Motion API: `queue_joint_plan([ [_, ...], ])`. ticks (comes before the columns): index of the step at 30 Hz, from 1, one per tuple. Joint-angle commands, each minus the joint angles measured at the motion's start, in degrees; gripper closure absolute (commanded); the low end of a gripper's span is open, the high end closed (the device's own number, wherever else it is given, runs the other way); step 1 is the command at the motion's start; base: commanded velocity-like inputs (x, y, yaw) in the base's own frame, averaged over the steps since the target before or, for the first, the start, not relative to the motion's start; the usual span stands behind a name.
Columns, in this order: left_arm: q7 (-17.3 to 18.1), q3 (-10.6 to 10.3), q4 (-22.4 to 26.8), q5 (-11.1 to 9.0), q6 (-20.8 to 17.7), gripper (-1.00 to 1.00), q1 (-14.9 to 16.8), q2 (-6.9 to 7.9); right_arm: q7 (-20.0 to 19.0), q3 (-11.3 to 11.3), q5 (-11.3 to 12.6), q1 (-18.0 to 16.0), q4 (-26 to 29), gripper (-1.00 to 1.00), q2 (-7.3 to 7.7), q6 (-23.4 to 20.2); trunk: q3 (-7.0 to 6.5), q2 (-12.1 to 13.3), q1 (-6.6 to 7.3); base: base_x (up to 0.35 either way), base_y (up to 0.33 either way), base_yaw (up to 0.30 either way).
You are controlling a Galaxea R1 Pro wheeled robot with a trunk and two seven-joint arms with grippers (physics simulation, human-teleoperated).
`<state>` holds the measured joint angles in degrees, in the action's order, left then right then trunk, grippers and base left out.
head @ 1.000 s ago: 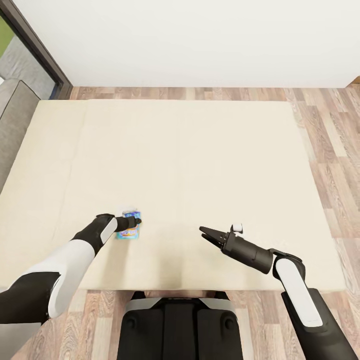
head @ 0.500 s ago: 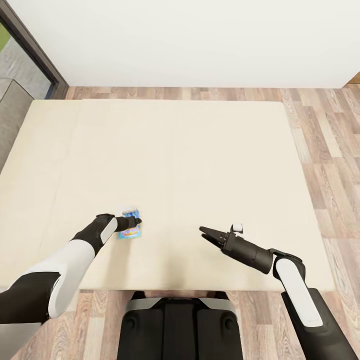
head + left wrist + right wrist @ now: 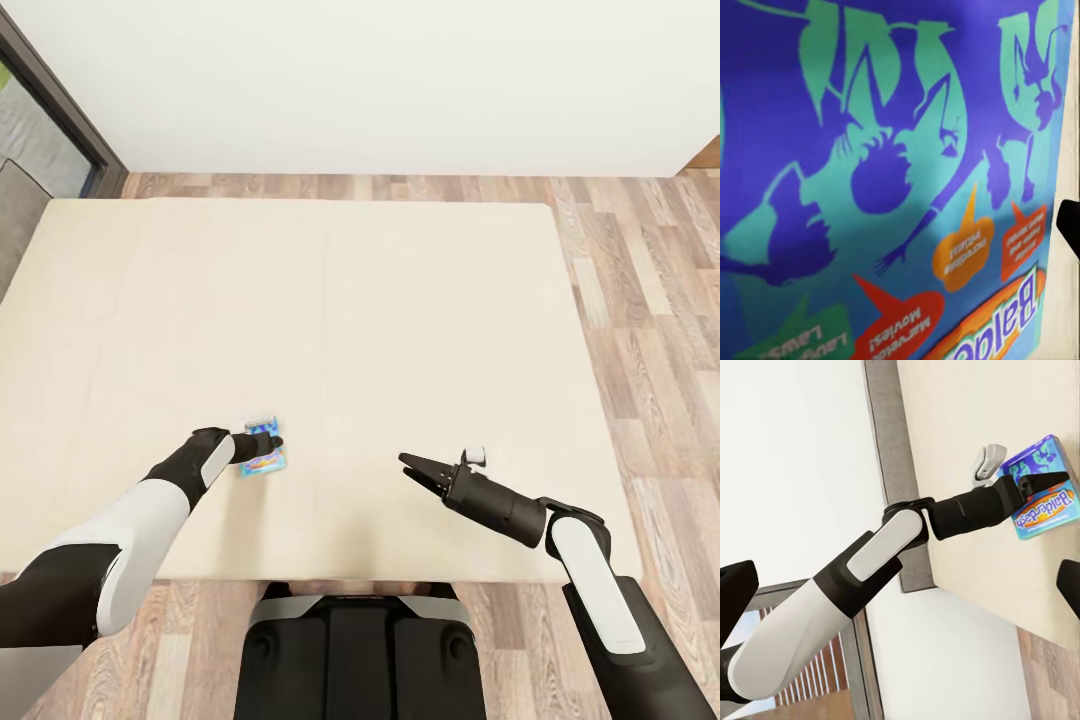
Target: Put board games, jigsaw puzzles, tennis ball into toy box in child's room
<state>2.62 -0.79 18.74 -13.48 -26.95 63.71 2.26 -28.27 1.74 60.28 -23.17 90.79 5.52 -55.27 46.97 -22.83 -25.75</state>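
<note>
Held up near the front edge of the beige bed (image 3: 330,300), the blue board game box (image 3: 262,462) has the left gripper (image 3: 270,441) over it; those jaws grip it, so opening them may drop it. The right gripper (image 3: 412,467) hangs open, empty.

Evenly and brightly lit throughout, flat and diffuse with no glare, the plain beige two-part mattress (image 3: 330,330) almost shadowless save for a faint soft smudge just beside the small blue-and-teal printed game box (image 3: 262,464). Slightly soft all over in the head view, with wood-plank floorboards (image 3: 650,300) splaying outward beyond the mattress's far corners. Very close and blurred in the left wrist view, the box's lettering (image 3: 967,247) smeared; sharper in the right wrist view, daylight showing by the dark window frame (image 3: 859,675).
</note>
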Motion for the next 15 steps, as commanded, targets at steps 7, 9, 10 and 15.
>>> queue_joint_plan([
  [7,0.02,-0.14,0.07,-0.32,-0.22,-1.00,0.01,-0.02,-0.33,0.01,-0.25,-0.03,0.00,-1.00,0.04,-0.10,0.06,-0.09,-0.03,0.000,-0.101,0.000],
  [9,0.02,-0.16,0.07,-0.32,-0.20,-1.00,0.01,-0.04,-0.35,0.01,-0.25,-0.03,0.00,-1.00,0.08,-0.10,0.06,-0.09,-0.03,0.000,-0.242,0.000],
  [10,0.02,-0.17,0.07,-0.32,-0.17,-1.00,0.01,-0.05,-0.35,0.01,-0.25,-0.03,0.00,-1.00,0.09,-0.10,0.06,-0.09,-0.03,0.000,-0.203,0.000],
  [15,0.02,-0.17,0.07,-0.32,-0.13,-1.00,0.01,-0.06,-0.32,0.01,-0.25,-0.03,0.00,-1.00,0.10,-0.10,0.06,-0.09,-0.03,0.000,-0.208,0.000],
])
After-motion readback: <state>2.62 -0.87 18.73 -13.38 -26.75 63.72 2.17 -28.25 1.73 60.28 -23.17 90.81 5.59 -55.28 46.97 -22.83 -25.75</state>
